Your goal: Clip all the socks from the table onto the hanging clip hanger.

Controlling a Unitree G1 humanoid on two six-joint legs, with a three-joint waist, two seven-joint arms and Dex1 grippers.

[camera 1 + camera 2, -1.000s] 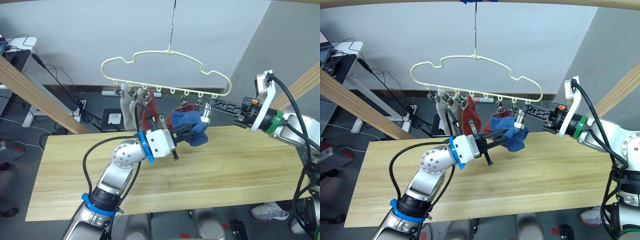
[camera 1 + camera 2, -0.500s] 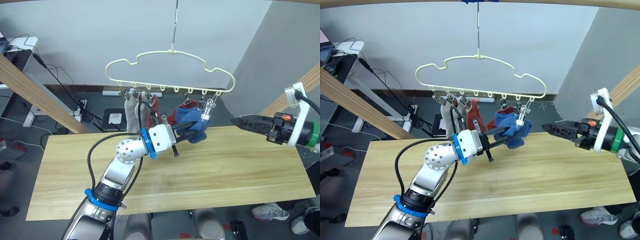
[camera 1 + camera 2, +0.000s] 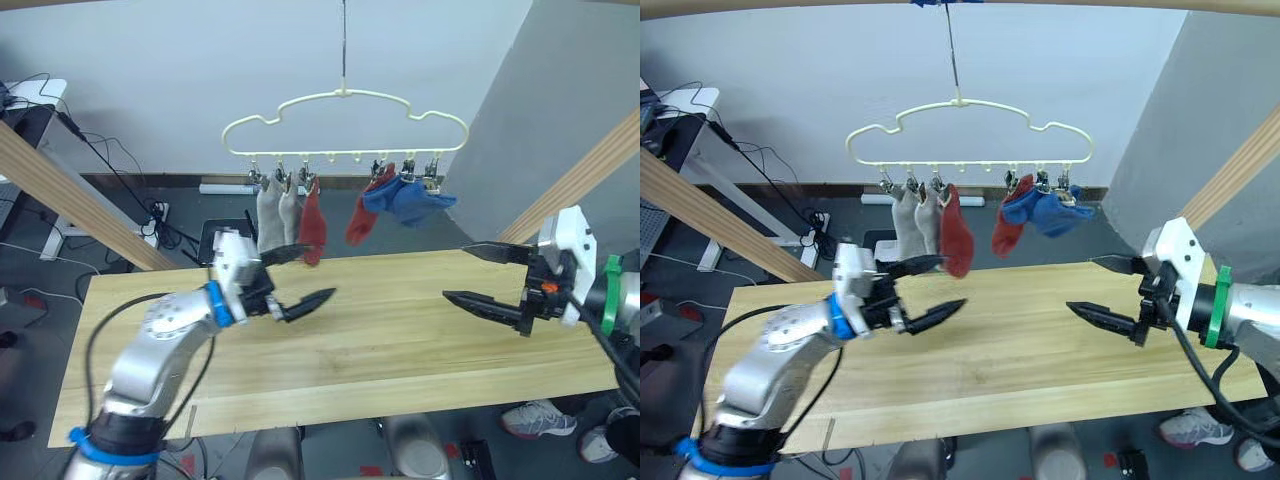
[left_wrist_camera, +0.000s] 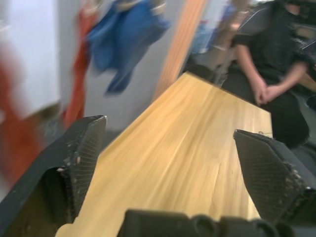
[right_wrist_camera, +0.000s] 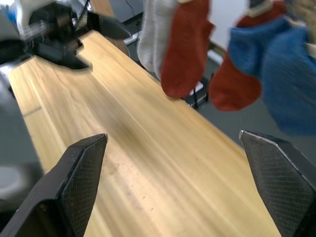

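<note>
The pale yellow-green clip hanger [image 3: 343,93] hangs by its long hook above the far edge of the table [image 3: 400,340]. From its clips dangle two grey socks [image 3: 270,215], a rust red sock [image 3: 313,225], a second red sock [image 3: 360,218] and blue socks [image 3: 405,198] bunched at the right end. My left gripper [image 3: 320,270] is open and empty, low over the table, below and in front of the grey socks. My right gripper [image 3: 455,272] is open and empty too, over the table's right part, below and right of the blue socks.
Slanted wooden poles of a frame stand at the left [image 3: 70,200] and right [image 3: 580,180]. A desk with cables [image 3: 30,100] is far left. A seated person in black [image 4: 276,59] is beyond the table's end. Shoes [image 3: 540,420] show by the right front corner.
My left gripper opened, let go of the blue sock and drew back left and down. My right gripper pulled away to the right and opened wide. The blue sock now hangs from the hanger.
</note>
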